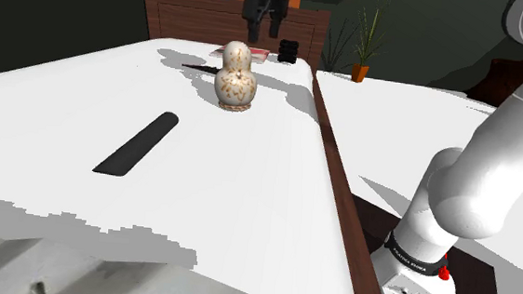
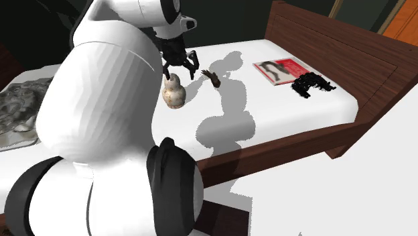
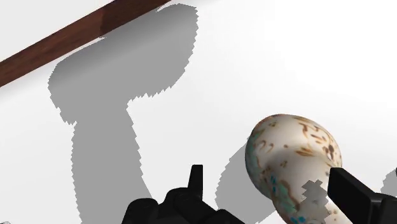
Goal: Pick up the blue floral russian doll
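The russian doll (image 1: 236, 76) is cream with brown flecks and a few teal spots. It stands upright on the white bed (image 1: 248, 187). My black gripper (image 1: 264, 22) hangs above it and a little beyond it, open. In the second exterior view the gripper (image 2: 179, 66) sits just over the doll (image 2: 173, 94). Seen from the wrist, the doll's head (image 3: 292, 156) lies below and between the spread fingers, closer to one fingertip (image 3: 348, 191), and neither fingertip touches it.
A dark elongated object (image 1: 139, 143) lies on the bed nearer the camera. A red magazine (image 2: 281, 69) and a black object (image 2: 311, 84) rest near the brown headboard (image 1: 212, 17). The bed's wooden side rail (image 1: 337, 183) runs beside my stand. A potted plant (image 1: 363, 47) stands behind.
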{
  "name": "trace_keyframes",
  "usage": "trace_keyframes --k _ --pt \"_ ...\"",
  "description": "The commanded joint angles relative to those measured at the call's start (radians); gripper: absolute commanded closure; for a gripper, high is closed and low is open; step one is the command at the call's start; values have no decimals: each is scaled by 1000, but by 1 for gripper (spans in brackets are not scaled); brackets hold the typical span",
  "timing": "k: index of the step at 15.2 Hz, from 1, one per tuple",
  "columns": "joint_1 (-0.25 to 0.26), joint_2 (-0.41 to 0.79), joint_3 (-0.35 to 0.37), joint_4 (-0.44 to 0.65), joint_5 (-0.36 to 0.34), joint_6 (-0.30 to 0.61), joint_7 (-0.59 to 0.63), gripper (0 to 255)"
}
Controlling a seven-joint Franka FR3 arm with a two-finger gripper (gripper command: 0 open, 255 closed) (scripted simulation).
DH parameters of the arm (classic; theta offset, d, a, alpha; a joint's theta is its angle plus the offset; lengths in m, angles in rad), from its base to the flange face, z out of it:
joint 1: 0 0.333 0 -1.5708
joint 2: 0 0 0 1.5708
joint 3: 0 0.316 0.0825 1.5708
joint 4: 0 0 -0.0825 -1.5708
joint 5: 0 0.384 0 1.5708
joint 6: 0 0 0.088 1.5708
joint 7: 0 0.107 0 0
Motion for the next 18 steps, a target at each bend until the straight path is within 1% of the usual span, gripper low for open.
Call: trace_keyframes --k 1,4,5,12,14,15,18 --pt "14 89 23 119 -4 -52 17 0" --pt "44 248 59 341 -22 -149 45 0" --pt "49 267 62 369 -25 -161 48 0" --pt "41 199 54 173 -9 -31 44 0" --pt "41 199 54 173 -9 -31 44 0" --pt "40 198 54 170 -8 -29 43 255" --pt "40 200 54 172 -9 -29 44 255"
